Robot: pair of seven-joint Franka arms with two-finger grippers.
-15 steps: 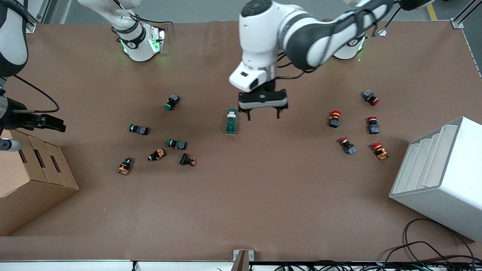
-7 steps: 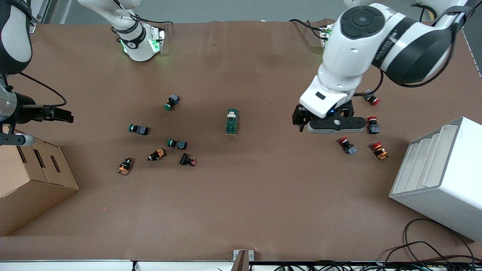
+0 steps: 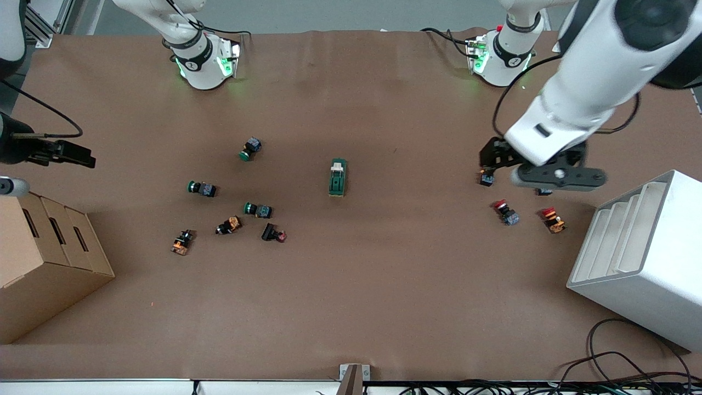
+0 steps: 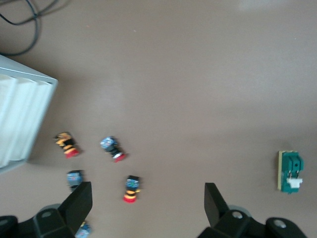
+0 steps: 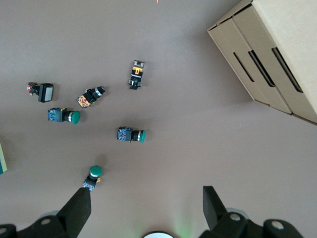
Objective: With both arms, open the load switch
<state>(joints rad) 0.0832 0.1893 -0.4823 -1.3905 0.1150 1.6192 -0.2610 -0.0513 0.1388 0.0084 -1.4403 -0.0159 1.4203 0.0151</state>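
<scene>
The load switch [image 3: 337,177], a dark green block with a white lever at the end farther from the front camera, lies mid-table with nothing touching it. It also shows in the left wrist view as the load switch [image 4: 290,171]. My left gripper [image 3: 556,178] hangs over the red push buttons [image 3: 505,212] toward the left arm's end of the table. The left gripper [image 4: 147,201] is open and holds nothing. My right gripper [image 3: 74,155] is up in the air by the cardboard box at the right arm's end. The right gripper [image 5: 146,206] is open and empty.
Several green and orange push buttons [image 3: 258,209] lie scattered between the switch and the cardboard box [image 3: 38,258]. A white slotted rack [image 3: 641,258] stands at the left arm's end, with cables [image 3: 620,362] by the table's front corner.
The left arm has swung away from beside the load switch to over the red push buttons. The right gripper has drifted slightly toward the bases. The switch has not moved.
</scene>
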